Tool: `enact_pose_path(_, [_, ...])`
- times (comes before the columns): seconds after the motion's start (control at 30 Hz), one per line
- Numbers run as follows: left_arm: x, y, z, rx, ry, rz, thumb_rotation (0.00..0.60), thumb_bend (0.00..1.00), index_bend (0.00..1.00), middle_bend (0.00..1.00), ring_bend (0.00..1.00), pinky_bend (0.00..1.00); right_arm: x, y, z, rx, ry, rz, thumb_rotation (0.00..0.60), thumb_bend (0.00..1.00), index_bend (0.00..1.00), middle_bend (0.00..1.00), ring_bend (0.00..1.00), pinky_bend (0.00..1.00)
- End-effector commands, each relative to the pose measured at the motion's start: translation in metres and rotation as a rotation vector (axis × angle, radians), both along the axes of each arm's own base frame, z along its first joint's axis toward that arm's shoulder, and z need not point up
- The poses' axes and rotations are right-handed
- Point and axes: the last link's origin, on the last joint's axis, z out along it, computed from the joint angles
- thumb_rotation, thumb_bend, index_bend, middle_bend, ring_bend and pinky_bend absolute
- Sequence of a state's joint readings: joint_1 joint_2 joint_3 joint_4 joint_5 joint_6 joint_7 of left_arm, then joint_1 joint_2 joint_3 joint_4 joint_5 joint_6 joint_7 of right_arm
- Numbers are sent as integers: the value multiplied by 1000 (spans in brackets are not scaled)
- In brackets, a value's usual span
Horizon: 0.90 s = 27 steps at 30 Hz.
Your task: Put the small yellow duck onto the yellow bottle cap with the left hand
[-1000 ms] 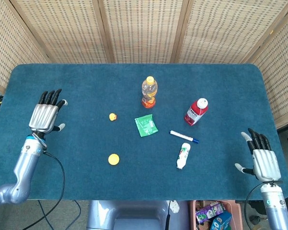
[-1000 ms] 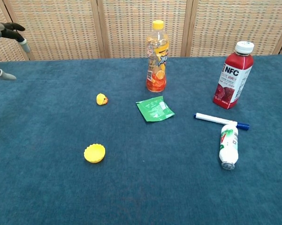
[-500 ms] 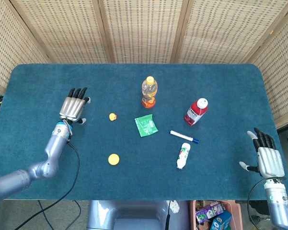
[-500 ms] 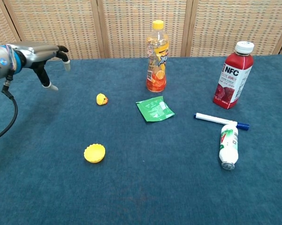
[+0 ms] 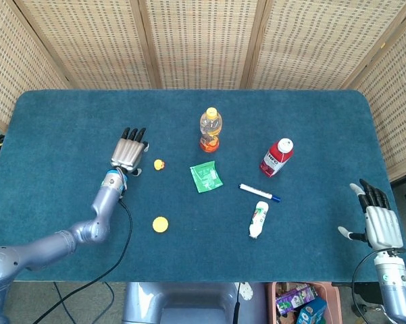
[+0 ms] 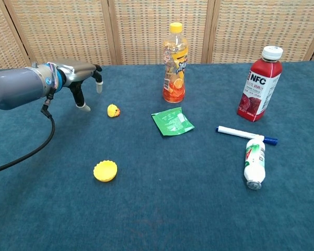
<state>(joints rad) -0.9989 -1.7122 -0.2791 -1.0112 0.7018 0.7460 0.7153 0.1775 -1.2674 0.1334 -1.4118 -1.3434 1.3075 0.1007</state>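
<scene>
A: Yellow on blue felt, from the head view: the small yellow duck (image 5: 159,164) sits on the table (image 5: 67,115) just to the right of the left hand (image 5: 129,152), close but not touching. That hand holds nothing, its fingers stretched out and slightly apart. The yellow bottle cap (image 5: 161,224) lies well behind it, back toward the robot and a little to its right.

B: And the other hand?

A: The right hand (image 5: 377,223) rests far off at the near right edge, fingers spread, holding nothing. Between the two hands stand the orange juice bottle (image 5: 211,129) and the red NFC bottle (image 5: 277,156), with a green packet (image 5: 206,177), a blue marker (image 5: 259,192) and a small white bottle (image 5: 258,219) lying flat.

B: What does the chest view add?

A: The left hand (image 6: 79,79) hangs above the felt with its fingertips pointing down; the small yellow duck (image 6: 113,110) is just past those fingertips, lower and to the right. The yellow bottle cap (image 6: 105,170) lies open side up, nearer the camera.

B: So how should the pick go?

A: I judge this to be the approach. The hand wants to shift right until the duck sits between thumb and fingers, then lower and pinch lightly. The duck is tiny and could skid on the felt if nudged from one side. Then it must come back to the cap and release low, so the duck settles inside the rim rather than tipping it.
</scene>
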Motion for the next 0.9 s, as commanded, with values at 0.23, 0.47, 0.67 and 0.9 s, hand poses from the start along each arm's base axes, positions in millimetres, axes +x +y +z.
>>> enact_pose_path(0.23, [9,8,-19,-19,11,15,600,219,379,1,0,0,-1,0,3,-8,-9,0,600,0,0,0,0,0])
enact_pose_path(0.47, [13,12,-28,-29,19,13,600,223,387,3,0,0,-3,-1,3,-6,-14,-4,600,0,0,0,0,0])
enact_pose_path(0.67, [17,13,-35,-38,0,4,600,224,390,5,0,0,-4,-1,2,-6,-16,-1,600,0,0,0,0,0])
enact_pose_path(0.9, [20,16,-39,-43,-2,-4,600,226,412,7,0,0,-6,-2,0,0,-15,-6,600,0,0,0,0,0])
